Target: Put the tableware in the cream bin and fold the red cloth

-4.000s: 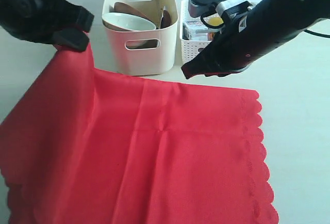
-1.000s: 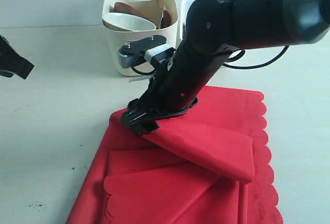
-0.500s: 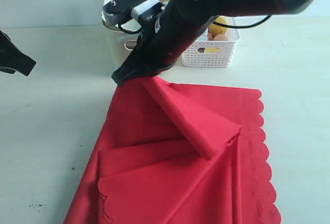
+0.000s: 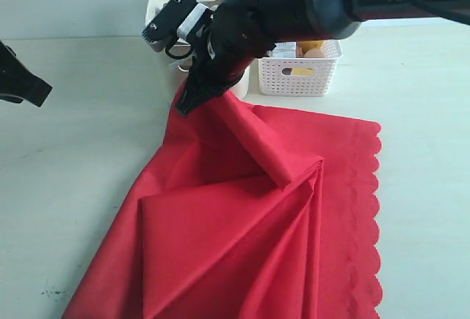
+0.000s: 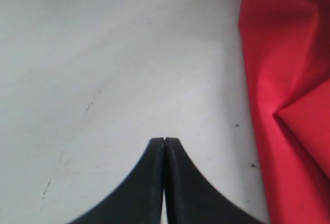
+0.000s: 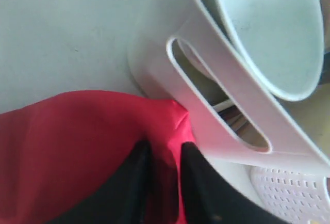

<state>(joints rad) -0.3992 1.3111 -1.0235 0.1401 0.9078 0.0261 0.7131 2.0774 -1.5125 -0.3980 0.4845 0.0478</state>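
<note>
The cloth (image 4: 250,209) lies half-folded on the table (image 4: 88,150) in front of the bin (image 6: 206,105). One corner is raised against the bin's wall and the rest lies in loose overlapping flaps, with the scalloped hem on the right of the exterior view. It looks light and limp, apt to sag and slide out of shape, so a corner or hem is the best hold; the right gripper (image 6: 164,152) has its jaws opening at that raised corner, just beside the handle cut-out, with the bowl (image 6: 268,28) inside the bin. The left gripper (image 5: 164,142) hovers over bare table beside the cloth's other edge, jaws pressed together on nothing, and the basket (image 4: 301,78) stands beyond.
</note>
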